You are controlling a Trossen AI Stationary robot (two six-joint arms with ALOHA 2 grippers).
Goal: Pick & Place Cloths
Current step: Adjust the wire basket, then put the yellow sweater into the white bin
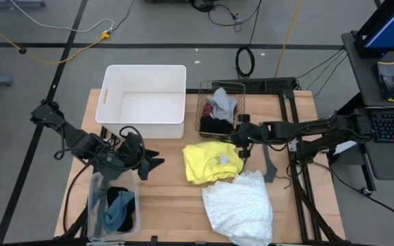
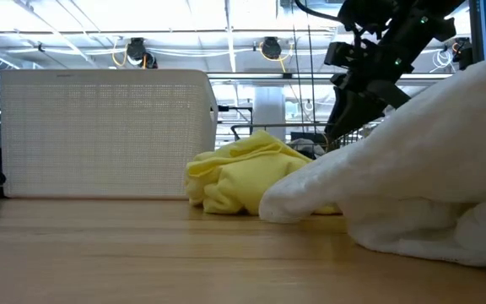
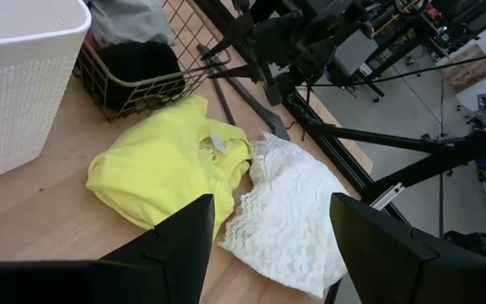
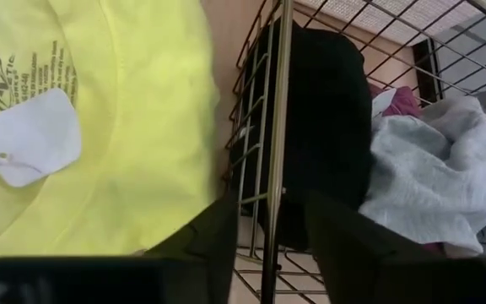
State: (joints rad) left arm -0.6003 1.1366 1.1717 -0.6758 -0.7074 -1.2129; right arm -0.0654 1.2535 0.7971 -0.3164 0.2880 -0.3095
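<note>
A yellow cloth lies crumpled mid-table, its white label facing up. The white lacy cloth lies nearer the front and touches it. Behind them a wire basket holds grey, maroon and black cloths. My right gripper hangs open above the basket's near rim, beside the yellow cloth, and holds nothing. My left gripper hovers open left of the yellow cloth, nothing between its fingers. A clear bin at the front left holds black and blue-grey cloths.
A white plastic bin stands at the back, left of the wire basket. A thin dark V-shaped bar lies right of the yellow cloth. Bare wood shows between the clear bin and the white lacy cloth.
</note>
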